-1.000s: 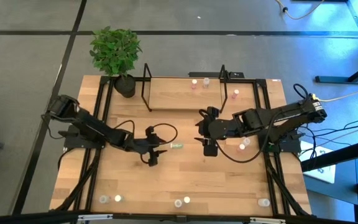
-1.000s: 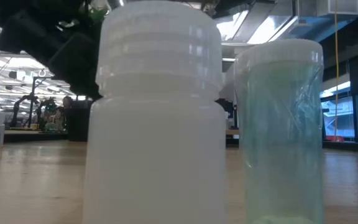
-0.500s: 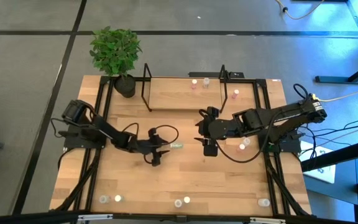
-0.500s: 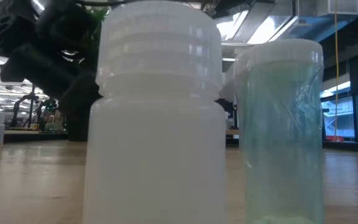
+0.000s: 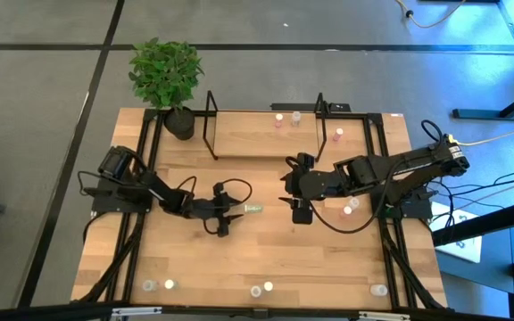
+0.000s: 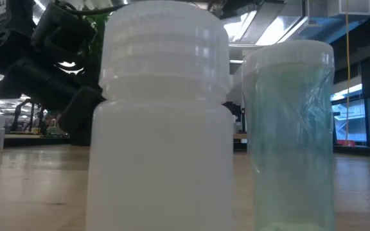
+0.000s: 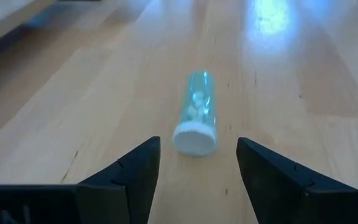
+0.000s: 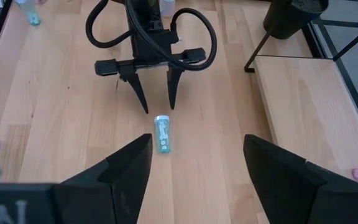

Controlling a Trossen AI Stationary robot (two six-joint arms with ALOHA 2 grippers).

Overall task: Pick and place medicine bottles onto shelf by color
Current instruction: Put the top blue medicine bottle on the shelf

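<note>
**Green bottle lies on its side before spread left fingers**

A slim, translucent green-tinted bottle (image 7: 196, 121) with a flat white cap lies on the smooth, pale wood-grain tabletop (image 5: 266, 254), cap end toward the left gripper (image 7: 197, 163). Its matte black, wedge-shaped fingers (image 7: 132, 168) stand spread wide, empty, just short of the bottle. The right gripper (image 8: 196, 165), also wide and empty, hovers nearby. A pink bottle and a clear one stand on the wire-framed wooden shelf (image 5: 257, 138).

A teal bottle (image 7: 196, 114) with white cap lies on pale wood tabletop (image 7: 303, 81).
</note>
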